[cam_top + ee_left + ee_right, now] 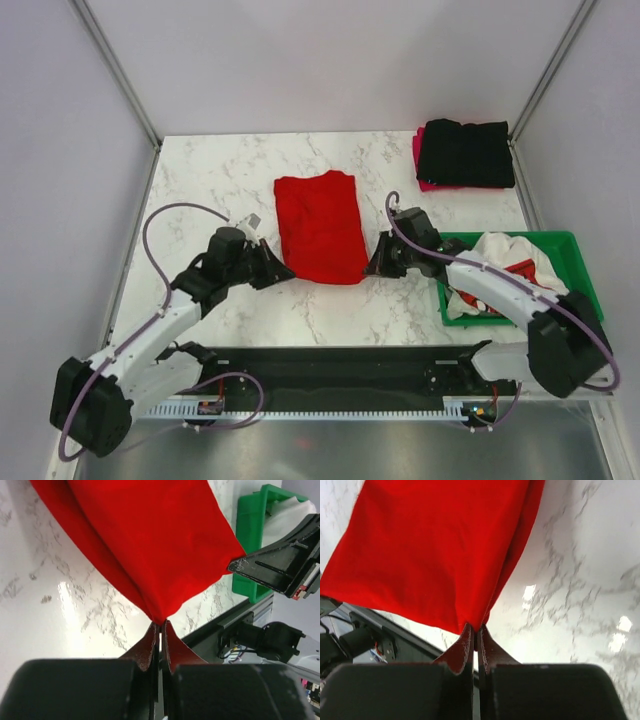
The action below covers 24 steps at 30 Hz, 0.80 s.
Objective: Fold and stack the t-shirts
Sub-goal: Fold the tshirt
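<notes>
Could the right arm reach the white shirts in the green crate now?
Probably not yet: the right hand is shut on a corner of the red t-shirt. Once freed, the white shirts lie uncovered beside its forearm.

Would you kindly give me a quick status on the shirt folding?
Both shut on red t-shirt, near corners: left gripper, right gripper. Nothing in the way.

red t-shirt (320,228): soft matt cloth, smooth. desk (220,175) under it: glossy white marble-look, reflecting light. crate (560,240) right of the red t-shirt: smooth green plastic. black t-shirt (465,152): matt cloth.
</notes>
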Each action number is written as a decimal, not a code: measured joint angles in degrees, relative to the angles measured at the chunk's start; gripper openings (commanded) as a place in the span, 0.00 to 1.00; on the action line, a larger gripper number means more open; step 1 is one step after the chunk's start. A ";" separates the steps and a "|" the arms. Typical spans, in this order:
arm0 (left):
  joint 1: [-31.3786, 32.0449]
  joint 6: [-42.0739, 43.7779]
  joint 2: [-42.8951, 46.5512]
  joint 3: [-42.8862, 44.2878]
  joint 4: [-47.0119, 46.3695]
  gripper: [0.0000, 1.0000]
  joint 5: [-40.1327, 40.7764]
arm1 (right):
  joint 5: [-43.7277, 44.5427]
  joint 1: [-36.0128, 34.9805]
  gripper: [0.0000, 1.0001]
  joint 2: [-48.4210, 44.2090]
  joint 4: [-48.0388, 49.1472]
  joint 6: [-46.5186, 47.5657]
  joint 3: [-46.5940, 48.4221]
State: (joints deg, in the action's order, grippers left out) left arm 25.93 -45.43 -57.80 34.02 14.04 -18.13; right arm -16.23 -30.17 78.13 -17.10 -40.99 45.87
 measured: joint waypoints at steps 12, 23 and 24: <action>3.13 -4.09 20.33 1.53 19.58 0.02 4.44 | 10.64 -11.39 0.00 -17.40 -17.42 -5.81 2.69; 2.91 -2.51 6.71 17.14 24.37 0.02 11.80 | 21.75 -10.95 0.00 -4.13 -26.38 -0.44 24.15; 2.67 -2.01 4.76 18.75 24.44 0.02 12.26 | 22.38 -10.43 0.00 -2.73 -26.77 0.31 25.44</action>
State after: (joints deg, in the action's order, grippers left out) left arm 28.60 -47.44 -53.04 52.77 38.48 -5.87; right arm 6.15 -40.60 75.40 -43.88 -40.69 71.31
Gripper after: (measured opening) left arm 0.031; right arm 0.050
